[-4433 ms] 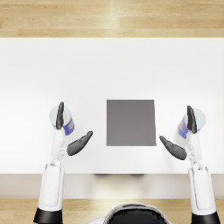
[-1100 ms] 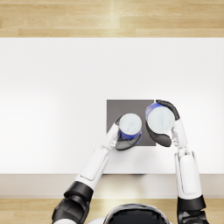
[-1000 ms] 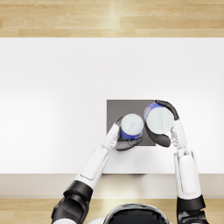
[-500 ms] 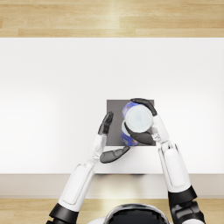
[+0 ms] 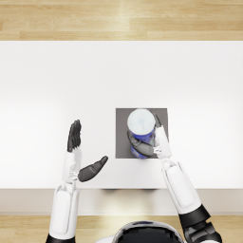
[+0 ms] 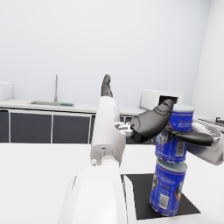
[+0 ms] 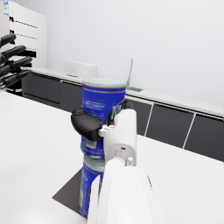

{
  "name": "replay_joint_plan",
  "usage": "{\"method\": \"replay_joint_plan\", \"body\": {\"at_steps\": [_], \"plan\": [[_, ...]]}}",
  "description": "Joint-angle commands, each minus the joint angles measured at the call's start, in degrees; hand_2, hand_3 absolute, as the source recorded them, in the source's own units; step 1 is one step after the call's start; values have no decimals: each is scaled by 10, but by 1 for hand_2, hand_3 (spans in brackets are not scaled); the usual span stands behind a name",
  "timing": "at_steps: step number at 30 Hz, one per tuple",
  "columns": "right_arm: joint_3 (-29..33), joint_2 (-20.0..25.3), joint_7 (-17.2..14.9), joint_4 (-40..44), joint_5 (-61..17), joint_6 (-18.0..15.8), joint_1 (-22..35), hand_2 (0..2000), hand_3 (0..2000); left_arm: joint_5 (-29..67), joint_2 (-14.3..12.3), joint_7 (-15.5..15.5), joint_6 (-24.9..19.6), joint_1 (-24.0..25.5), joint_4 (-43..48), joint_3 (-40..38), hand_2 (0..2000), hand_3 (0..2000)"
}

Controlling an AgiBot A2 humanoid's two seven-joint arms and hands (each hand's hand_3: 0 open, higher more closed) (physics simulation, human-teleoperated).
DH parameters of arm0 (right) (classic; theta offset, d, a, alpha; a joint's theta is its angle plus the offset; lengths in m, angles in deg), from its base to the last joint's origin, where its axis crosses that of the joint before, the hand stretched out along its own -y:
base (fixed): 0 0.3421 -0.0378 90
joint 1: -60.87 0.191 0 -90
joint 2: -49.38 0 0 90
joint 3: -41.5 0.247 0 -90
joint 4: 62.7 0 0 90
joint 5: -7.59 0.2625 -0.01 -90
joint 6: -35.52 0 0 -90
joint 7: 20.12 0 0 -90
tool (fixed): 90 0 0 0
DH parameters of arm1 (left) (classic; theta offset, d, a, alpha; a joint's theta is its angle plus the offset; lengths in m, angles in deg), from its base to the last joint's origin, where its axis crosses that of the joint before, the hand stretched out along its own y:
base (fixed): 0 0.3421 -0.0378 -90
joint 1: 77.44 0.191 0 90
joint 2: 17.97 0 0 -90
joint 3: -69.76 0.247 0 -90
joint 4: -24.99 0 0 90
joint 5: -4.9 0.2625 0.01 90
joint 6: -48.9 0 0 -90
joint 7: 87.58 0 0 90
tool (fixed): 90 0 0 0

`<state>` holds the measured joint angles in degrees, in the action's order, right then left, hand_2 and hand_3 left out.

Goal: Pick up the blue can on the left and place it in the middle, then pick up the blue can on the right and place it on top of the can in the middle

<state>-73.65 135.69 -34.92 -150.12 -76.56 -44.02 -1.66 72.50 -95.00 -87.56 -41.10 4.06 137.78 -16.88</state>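
In the head view, the upper blue can [image 5: 141, 122] sits over the dark mat [image 5: 123, 142] near the middle of the white table [image 5: 57, 85], hiding the can beneath it. The right hand [image 5: 147, 144] wraps around that can's side, fingers curled on it. The left hand [image 5: 80, 159] is well apart to the left of the mat, its fingers spread and holding nothing. In the left wrist view, the left hand [image 6: 140, 118] appears with its fingers apart and empty, while beyond it the upper blue can [image 6: 175, 135] stands upright on the lower blue can [image 6: 168, 188], which rests on the mat [image 6: 140, 203]; the right hand [image 6: 194, 139] grips the upper one. In the right wrist view, the right hand [image 7: 94, 124] clasps the upper can [image 7: 103, 103], stacked on the lower can [image 7: 89, 183], with the left hand's fingers [image 7: 13, 54] at the frame's edge.
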Motion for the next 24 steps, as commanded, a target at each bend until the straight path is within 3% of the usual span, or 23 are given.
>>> {"method": "replay_joint_plan", "body": {"at_steps": [1,8,9,10,12,13,24], "plan": [[4,2,0,21,0,1,2,2000,1520,0,0,0,0,3,3,-6,0,0],[19,6,8,60,0,7,-3,2000,1520,0,-7,0,0,2,-9,0,0,0],[18,6,10,64,0,9,-5,639,1193,0,-8,0,0,3,-10,2,0,0],[16,6,10,63,1,16,-7,0,867,0,-9,0,0,3,-10,1,0,0],[13,6,0,53,0,38,-10,0,213,0,-11,0,0,3,-9,-3,0,0],[16,8,-3,39,0,45,-10,0,0,0,-12,0,0,3,-9,-3,0,0],[50,27,-14,-81,0,59,23,0,0,0,-23,0,0,2,4,-2,0,0]]}}
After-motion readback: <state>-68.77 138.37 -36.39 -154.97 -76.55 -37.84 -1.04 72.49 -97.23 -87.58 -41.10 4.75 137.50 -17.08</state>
